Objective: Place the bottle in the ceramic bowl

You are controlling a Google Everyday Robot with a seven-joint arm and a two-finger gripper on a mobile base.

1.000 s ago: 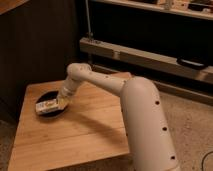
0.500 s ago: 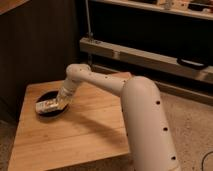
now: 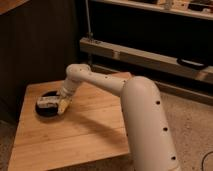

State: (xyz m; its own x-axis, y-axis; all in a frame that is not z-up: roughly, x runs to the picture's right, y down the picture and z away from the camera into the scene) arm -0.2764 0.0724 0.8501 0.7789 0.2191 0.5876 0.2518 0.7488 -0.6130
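Note:
A shallow black ceramic bowl (image 3: 46, 111) sits on the left part of a wooden table (image 3: 75, 135). The small white bottle (image 3: 47, 103) lies on its side inside the bowl, its label with dark print facing up. My gripper (image 3: 63, 104) hangs over the bowl's right rim, right beside the bottle's end. The white arm (image 3: 140, 110) reaches in from the lower right across the table.
A dark wall or cabinet stands behind the table on the left. A metal rail and shelf unit (image 3: 145, 57) runs along the back right. Speckled floor (image 3: 190, 120) lies to the right of the table.
The arm and gripper have stayed over the bowl with almost no motion. The bottle has shifted toward the back of the bowl.

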